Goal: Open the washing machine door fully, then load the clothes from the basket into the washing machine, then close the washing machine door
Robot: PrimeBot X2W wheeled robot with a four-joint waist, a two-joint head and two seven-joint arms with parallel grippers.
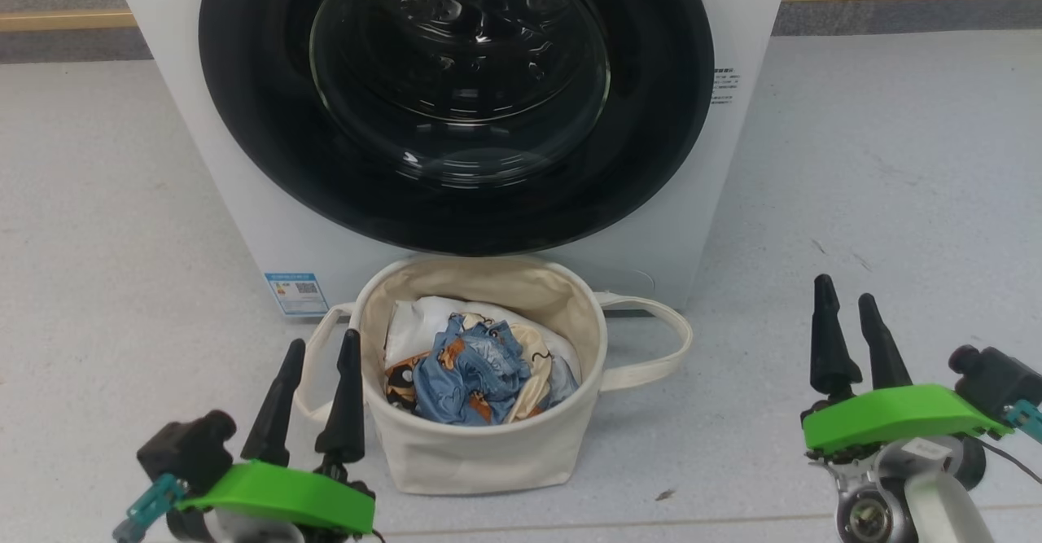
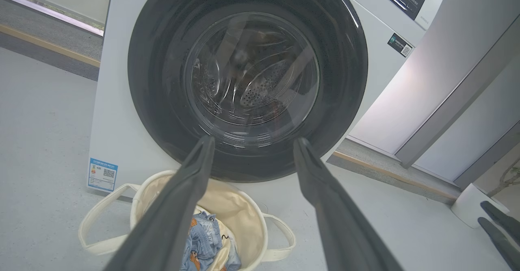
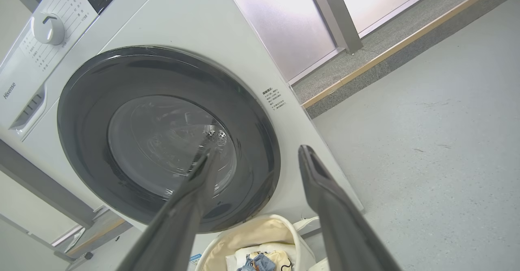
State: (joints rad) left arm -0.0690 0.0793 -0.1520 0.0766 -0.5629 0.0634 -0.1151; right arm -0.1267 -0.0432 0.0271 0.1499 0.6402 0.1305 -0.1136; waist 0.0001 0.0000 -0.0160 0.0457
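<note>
Head view: the washing machine door (image 1: 460, 79) sits shut against the washing machine (image 1: 244, 225) at 12 o'clock, so the opening step is judged not yet begun. The basket (image 1: 488, 453) stands on the floor (image 1: 895, 160) just below it, with the clothes (image 1: 472, 372) heaped inside over a white cloth (image 1: 423, 315). The left pincer (image 1: 323, 339) at 7 o'clock and the right pincer (image 1: 845, 288) at 4 o'clock are both spread and empty. The door's top is cut off.

Left wrist view: the spread left pincer (image 2: 254, 140) points at the door's lower rim. The drum (image 2: 260, 92) shows dimly through reflections.

Right wrist view: the spread right pincer (image 3: 256, 149) faces the door. The next move calls for a hold on the door's edge, but no handle or hinge can be made out.
</note>
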